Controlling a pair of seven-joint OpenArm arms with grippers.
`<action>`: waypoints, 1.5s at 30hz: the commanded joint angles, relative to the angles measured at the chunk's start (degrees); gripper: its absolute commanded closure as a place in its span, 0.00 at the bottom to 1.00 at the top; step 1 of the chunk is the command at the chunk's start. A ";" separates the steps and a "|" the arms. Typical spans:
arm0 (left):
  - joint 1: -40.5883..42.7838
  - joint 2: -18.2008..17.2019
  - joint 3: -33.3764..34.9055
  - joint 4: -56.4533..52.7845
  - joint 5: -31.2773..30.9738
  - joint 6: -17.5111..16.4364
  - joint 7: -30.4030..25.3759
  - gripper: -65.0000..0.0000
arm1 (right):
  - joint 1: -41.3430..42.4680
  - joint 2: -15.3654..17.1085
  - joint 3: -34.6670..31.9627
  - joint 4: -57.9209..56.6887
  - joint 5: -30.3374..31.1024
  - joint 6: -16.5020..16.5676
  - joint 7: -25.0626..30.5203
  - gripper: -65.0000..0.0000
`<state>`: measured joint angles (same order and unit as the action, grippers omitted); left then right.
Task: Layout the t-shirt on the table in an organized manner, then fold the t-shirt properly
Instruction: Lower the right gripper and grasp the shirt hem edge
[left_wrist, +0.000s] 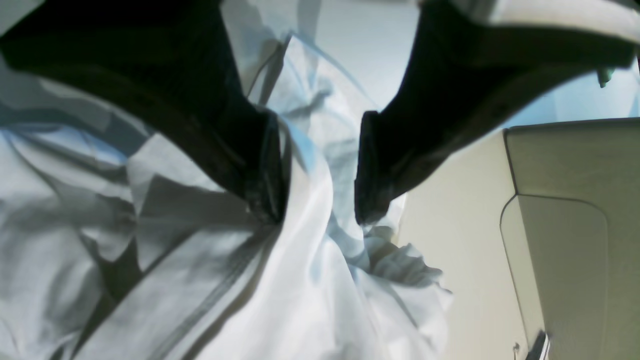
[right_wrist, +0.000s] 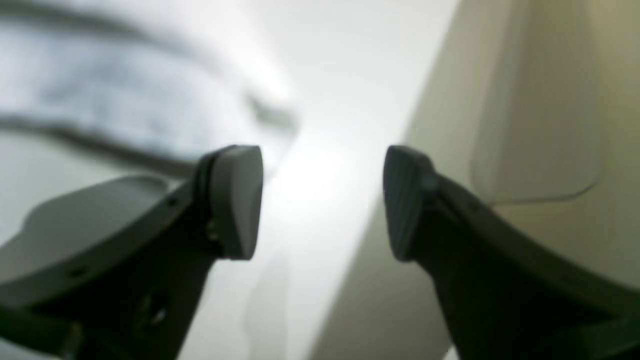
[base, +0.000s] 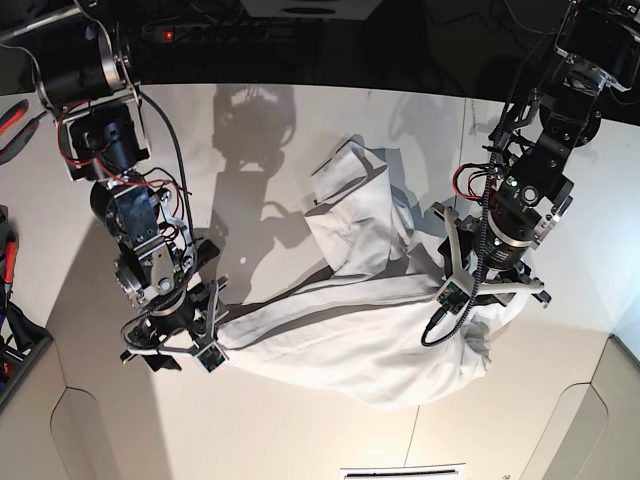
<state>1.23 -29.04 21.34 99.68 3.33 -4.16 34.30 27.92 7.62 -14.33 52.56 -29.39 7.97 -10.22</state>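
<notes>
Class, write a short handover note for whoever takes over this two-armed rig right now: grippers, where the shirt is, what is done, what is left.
Left gripper: jaws apart, a ridge of the t-shirt between them, not pinched.
Right gripper: open, empty, at the shirt's edge near the table's front.
Shirt: stretched in a band between the two arms, still bunched and wrinkled, with one part flopped toward the back.
Done: partly spread out.
Left: flatten it, straighten the sleeves, then fold.

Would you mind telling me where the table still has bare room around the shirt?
Bare table runs along the near edge below the t-shirt, and along the far side above it. The middle is crowded: crumpled cloth spans from the right gripper to the left gripper.
</notes>
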 joint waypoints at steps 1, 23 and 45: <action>-0.87 -0.46 -0.46 0.85 0.52 0.79 -0.74 0.58 | 2.78 0.28 -0.57 -1.18 -0.24 0.87 1.57 0.42; 0.13 -0.33 -0.46 0.85 0.57 2.03 0.72 0.58 | 11.54 0.13 -10.73 -18.34 -5.55 1.88 12.24 0.43; 3.72 -0.35 -0.48 2.80 4.52 1.99 0.90 0.64 | 15.37 0.28 -10.67 -24.76 3.85 1.27 16.24 1.00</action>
<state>5.72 -28.86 21.34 101.41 7.03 -2.90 35.97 41.93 7.66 -25.19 27.16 -25.67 9.76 5.10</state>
